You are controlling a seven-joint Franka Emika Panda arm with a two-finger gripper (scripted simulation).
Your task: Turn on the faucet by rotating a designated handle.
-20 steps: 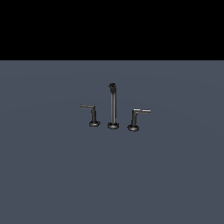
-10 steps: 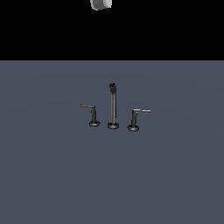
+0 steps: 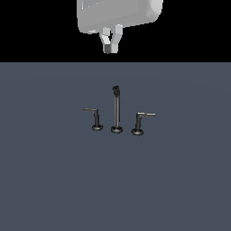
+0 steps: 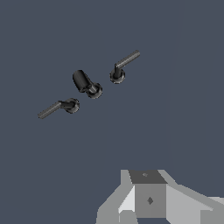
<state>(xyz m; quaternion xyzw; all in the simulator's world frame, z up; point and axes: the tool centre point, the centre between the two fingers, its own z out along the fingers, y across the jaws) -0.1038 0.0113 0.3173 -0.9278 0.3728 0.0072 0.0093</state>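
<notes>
Exterior view shows the pincer [image 3: 110,45] hanging at the top centre of the frame, well above the grey worktop [image 3: 54,180] and touching nothing. Its two fingers sit close together, a narrow gap between them, and they hold nothing.

The faucet [image 3: 117,110] stands mid-frame as three pieces in a row: the tall spout in the middle, and a short L-post on either side. The handle [image 3: 140,122] to turn is, I judge, the one on the exterior view's right, whose lever bar ends in a paler tip pointing toward the right edge. The twin handle [image 3: 94,118] sits on the other side, its bar duller.

For the approach, the arm needs to come down and across toward that right-hand post, keeping clear of the spout. I'd aim for the lever near its pale end, since pushing far from the post should swing it more easily, and press sideways, not downward.
</notes>
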